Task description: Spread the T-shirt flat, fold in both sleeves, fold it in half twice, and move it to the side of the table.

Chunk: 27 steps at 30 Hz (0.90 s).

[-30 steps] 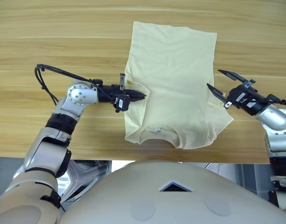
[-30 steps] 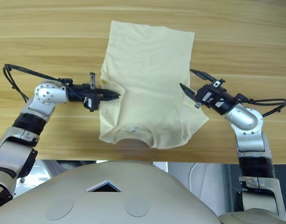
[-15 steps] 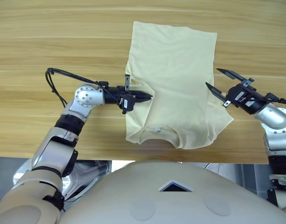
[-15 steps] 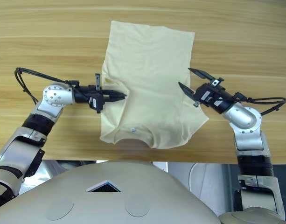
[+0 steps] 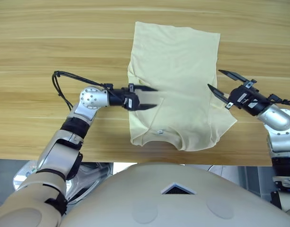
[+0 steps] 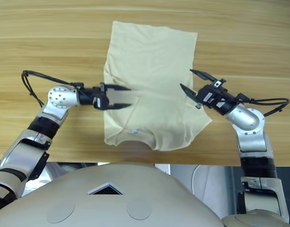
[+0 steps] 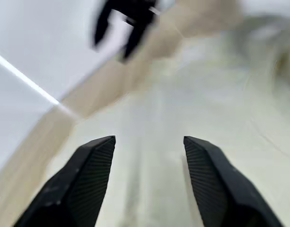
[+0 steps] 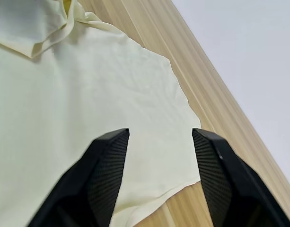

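Low over the shirt [image 5: 178, 52], both arms point inward, left gripper [image 5: 156, 97] and right gripper [image 5: 214, 78] spread wide; right wrist view reveals sleeve [image 8: 149, 85] lying flat.

The pale yellow cotton T-shirt [image 7: 192, 123] looks smeared in the left wrist view. The right pincer [image 7: 115, 45] beyond is a blur.

T-shirt [image 5: 175, 71]: one, pale yellow.
Sleeve [image 5: 226, 122] sticking out past shirt body: one, on robot's right side.
Neck opening [image 5: 156, 137]: one, at near edge.
Grippers: two, namely left gripper [image 5: 155, 97] and right gripper [image 5: 214, 79].
Fingers [image 7: 90, 179]: two per gripper, four total.
Black cable loops [image 5: 55, 75]: two, one by each arm.
Wooden table [image 5: 64, 42]: one.
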Each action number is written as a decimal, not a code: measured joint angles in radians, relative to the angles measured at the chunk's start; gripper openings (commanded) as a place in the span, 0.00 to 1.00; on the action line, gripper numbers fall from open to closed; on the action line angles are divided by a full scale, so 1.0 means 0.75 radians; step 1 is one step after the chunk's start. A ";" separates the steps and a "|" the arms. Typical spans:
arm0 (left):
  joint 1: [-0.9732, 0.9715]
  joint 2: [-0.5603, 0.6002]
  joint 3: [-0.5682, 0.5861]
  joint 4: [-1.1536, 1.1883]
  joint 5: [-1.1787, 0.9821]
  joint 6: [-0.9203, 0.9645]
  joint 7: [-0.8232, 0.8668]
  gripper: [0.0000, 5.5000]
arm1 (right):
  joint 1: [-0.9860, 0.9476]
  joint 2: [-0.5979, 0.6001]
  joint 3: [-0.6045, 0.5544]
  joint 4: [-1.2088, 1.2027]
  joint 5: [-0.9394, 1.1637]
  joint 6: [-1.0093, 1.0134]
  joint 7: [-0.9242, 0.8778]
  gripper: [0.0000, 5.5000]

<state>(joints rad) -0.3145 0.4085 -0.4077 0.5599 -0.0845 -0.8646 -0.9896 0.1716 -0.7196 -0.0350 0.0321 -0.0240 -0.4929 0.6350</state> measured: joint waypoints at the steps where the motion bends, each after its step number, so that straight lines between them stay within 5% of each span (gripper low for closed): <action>1: -0.006 -0.016 0.039 -0.018 -0.055 0.010 0.010 0.60 | 0.007 -0.014 -0.031 0.000 -0.001 -0.002 -0.005 0.45; 8: 0.000 0.052 0.211 -0.123 -0.223 0.070 0.004 0.62 | 0.531 -0.310 -0.748 -0.063 -0.109 -0.061 0.106 0.45; 11: 0.021 0.067 0.250 -0.161 -0.237 0.080 0.006 0.62 | 0.709 -0.313 -0.833 -0.094 -0.157 -0.107 0.180 0.45; 16: 0.084 0.100 0.270 -0.184 -0.235 0.085 -0.002 0.62 | 0.810 -0.274 -0.613 -0.151 -0.269 -0.153 0.230 0.45; 20: 0.087 0.100 0.281 -0.208 -0.235 0.090 -0.005 0.62 | 0.653 -0.227 -0.367 -0.144 -0.314 -0.147 0.213 0.45; 27: 0.087 0.092 0.289 -0.220 -0.235 0.097 -0.008 0.62 | 0.431 -0.216 -0.183 -0.021 -0.325 -0.146 0.120 0.45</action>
<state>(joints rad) -0.2493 0.4771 -0.1909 0.3953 -0.2604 -0.7915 -0.9955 0.4951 -0.8818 -0.1726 0.0163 -0.2674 -0.6028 0.7250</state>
